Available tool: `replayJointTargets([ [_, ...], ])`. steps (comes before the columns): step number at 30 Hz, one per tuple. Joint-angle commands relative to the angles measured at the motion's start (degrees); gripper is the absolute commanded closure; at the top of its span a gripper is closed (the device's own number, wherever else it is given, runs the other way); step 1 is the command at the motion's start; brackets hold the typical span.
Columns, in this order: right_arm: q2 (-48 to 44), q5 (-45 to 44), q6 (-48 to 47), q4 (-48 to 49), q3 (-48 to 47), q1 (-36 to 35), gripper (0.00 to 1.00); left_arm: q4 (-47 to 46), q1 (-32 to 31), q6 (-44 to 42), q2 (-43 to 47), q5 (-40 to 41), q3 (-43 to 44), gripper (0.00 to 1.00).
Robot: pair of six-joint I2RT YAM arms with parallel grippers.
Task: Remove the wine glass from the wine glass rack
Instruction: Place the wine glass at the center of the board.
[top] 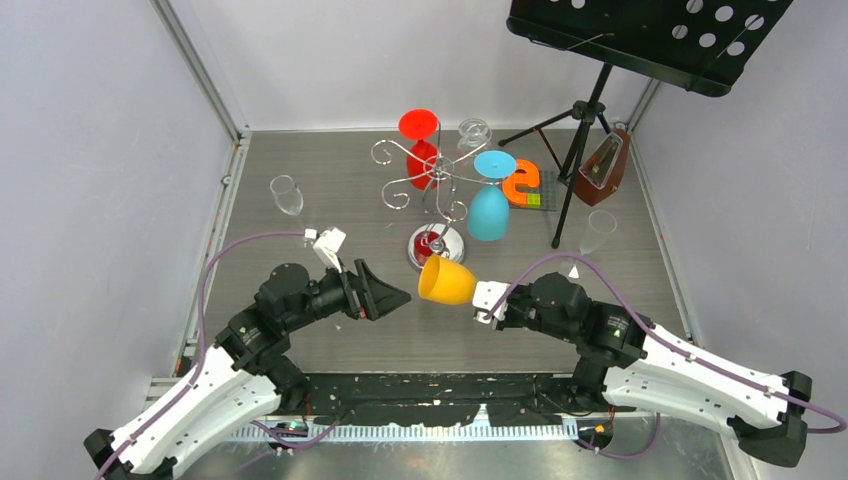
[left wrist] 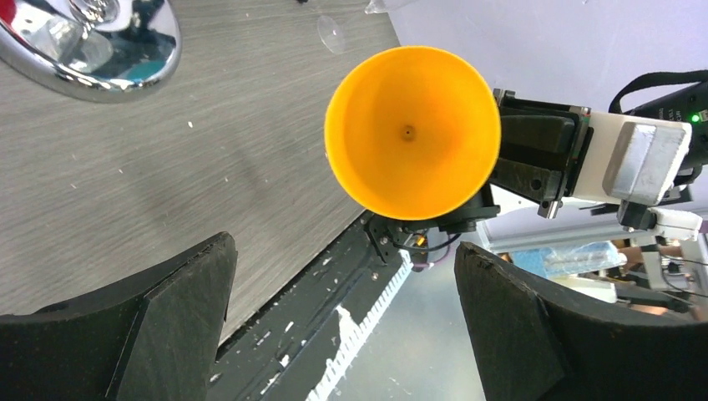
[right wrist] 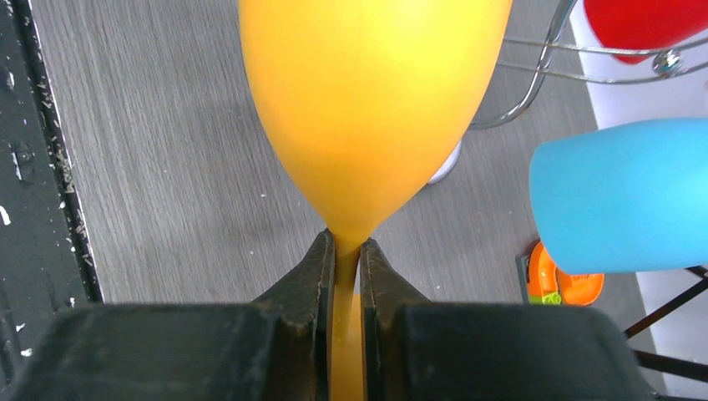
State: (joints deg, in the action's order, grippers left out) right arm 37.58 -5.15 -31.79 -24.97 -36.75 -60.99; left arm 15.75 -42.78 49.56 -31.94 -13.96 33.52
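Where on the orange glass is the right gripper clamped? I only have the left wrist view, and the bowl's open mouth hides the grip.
Observer: The right wrist view shows the right gripper shut on the stem, right where it meets the bowl of the orange glass.
Operator: Is the glass clear of the rack?
Observer: Yes. From above it is held sideways, in front of the wine glass rack and clear of its curled arms.
Operator: Are any glasses hanging on it?
Observer: Two, both upside down: a red glass and a blue glass.
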Motion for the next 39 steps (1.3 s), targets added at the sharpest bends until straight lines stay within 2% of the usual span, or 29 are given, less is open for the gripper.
replayJointTargets([
  [1,-1.12,2.63,-2.61,6.92,-0.59,0.12,0.94,-4.47,2.18,2.91,-0.17,-5.5,-0.66,0.0],
  [11,3.18,4.37,-4.05,8.51,-3.5,-0.7,0.94,-8.58,8.62,6.76,-1.29,-13.29,-4.63,0.0],
  [21,6.51,3.87,-4.38,10.3,-5.13,-3.76,0.94,-7.57,12.23,6.89,-2.26,-16.02,-6.29,0.02],
  [25,7.91,3.13,-4.06,11.18,-5.66,-4.8,0.94,-7.81,13.3,6.86,-2.54,-17.24,-7.03,0.06],
  [31,9.84,2.46,-3.83,12.11,-6.38,-5.63,0.94,-8.01,13.91,6.71,-3.66,-18.5,-7.47,0.21],
  [39,13.04,1.14,-3.74,12.92,-7.07,-5.8,0.94,-6.2,13.92,5.48,-3.39,-18.95,-6.75,0.58],
])
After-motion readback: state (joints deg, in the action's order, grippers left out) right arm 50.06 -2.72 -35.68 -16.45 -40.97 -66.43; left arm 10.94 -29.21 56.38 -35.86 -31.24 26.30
